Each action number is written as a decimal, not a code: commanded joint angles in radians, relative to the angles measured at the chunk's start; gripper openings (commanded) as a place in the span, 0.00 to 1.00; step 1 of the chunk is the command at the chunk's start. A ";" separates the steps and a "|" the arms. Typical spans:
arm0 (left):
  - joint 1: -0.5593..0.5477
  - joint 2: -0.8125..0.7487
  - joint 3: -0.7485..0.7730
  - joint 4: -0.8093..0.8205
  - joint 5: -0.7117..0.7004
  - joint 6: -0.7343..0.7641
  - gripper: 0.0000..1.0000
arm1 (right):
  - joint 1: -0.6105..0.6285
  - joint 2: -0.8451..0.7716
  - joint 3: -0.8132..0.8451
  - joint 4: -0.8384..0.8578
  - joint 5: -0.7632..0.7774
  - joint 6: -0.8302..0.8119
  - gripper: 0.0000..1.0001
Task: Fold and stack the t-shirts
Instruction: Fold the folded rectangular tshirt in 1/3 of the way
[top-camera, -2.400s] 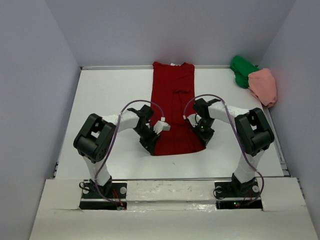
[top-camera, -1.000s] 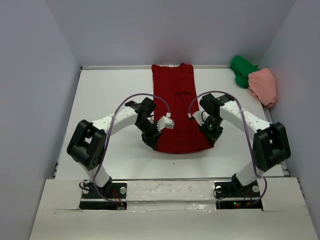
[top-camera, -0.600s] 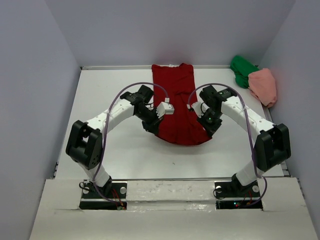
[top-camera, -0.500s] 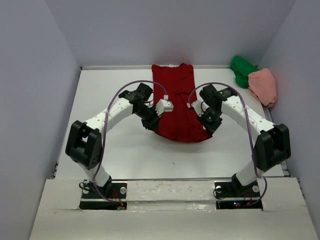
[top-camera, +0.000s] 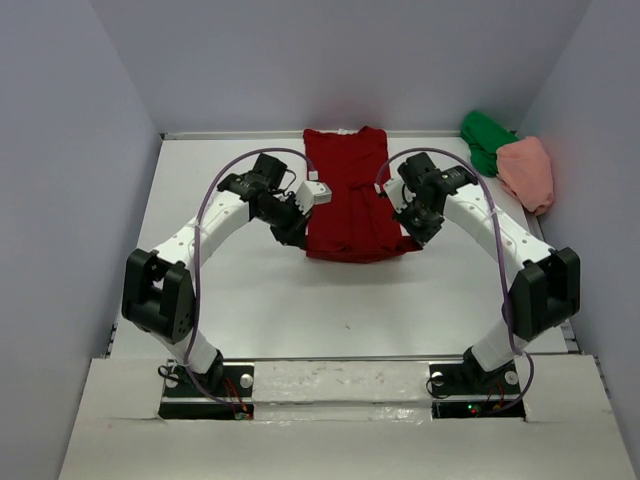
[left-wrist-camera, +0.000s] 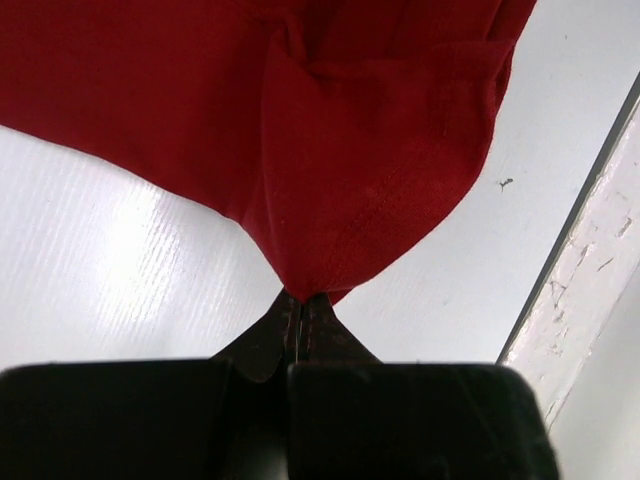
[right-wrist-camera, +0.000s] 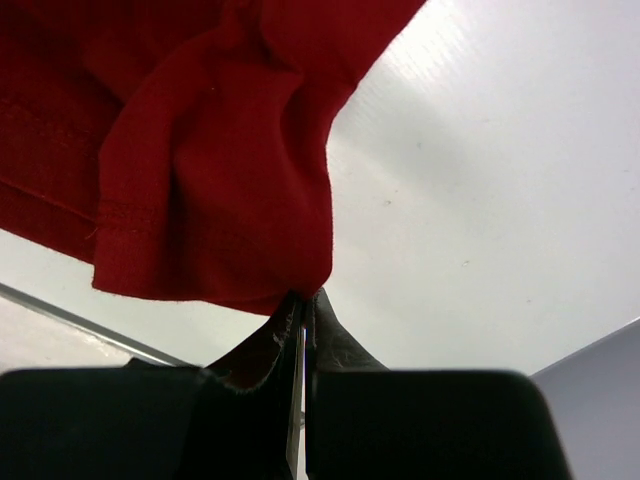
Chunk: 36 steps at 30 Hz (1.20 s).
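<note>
Lengthwise, dark red t-shirt (top-camera: 345, 190): long axis runs near-to-far down the middle of the worktop (top-camera: 250, 300), collar pointing at the far wall, hem end raised.
Left fingers (left-wrist-camera: 262, 338): pinched tight on the hem's left corner.
Right fingers (right-wrist-camera: 338, 345): pinched tight on the right corner.
Green t-shirt (top-camera: 483, 138), pink t-shirt (top-camera: 527, 168): bunched together, far-right corner.
</note>
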 joint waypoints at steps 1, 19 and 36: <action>0.012 -0.053 0.048 0.010 -0.006 -0.044 0.00 | -0.006 0.003 0.054 0.054 0.058 0.021 0.00; 0.027 0.037 0.141 0.075 -0.065 -0.097 0.00 | -0.015 0.162 0.201 0.166 0.124 -0.019 0.00; 0.082 0.212 0.283 0.121 -0.118 -0.117 0.00 | -0.087 0.394 0.418 0.241 0.196 -0.073 0.00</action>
